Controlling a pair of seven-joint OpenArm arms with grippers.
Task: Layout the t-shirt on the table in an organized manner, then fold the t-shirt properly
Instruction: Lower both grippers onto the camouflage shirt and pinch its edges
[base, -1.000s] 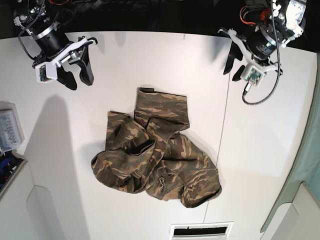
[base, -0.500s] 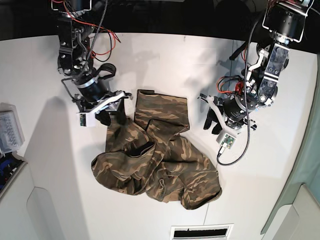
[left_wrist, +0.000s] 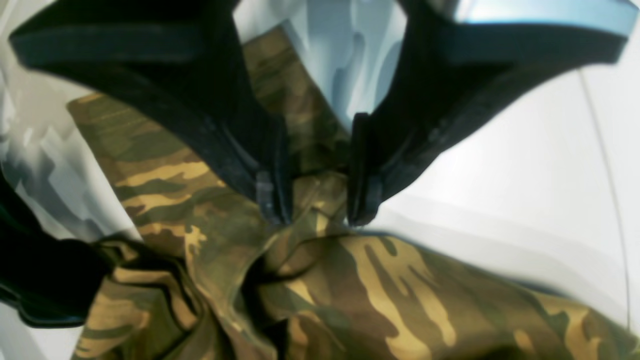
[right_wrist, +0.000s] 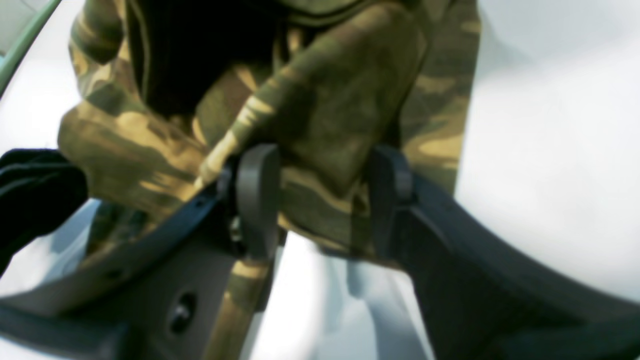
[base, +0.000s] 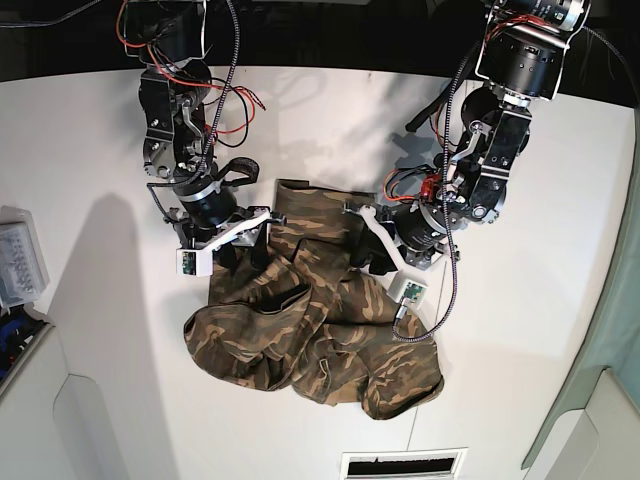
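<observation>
Both wrist views are blurred; the t-shirt (base: 315, 320) folds hide its collar

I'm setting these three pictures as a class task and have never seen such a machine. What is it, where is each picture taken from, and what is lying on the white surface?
It is a robot with two arms, each ending in a two-fingered hand. One picture looks down from overhead on the whole white table. The other two come from small cameras on the wrists, looking past each hand's fingers.

On the table lies a crumpled camouflage t-shirt, not yet spread out. In the overhead picture the left hand is on the right side and the right hand on the left; both are down at the shirt's far edge.

In the left wrist picture the left hand has cloth bunched between its fingers. In the right wrist picture the right hand has a fold of shirt between its spread fingers. Whether either is truly gripping, the blurred pictures don't settle.
</observation>
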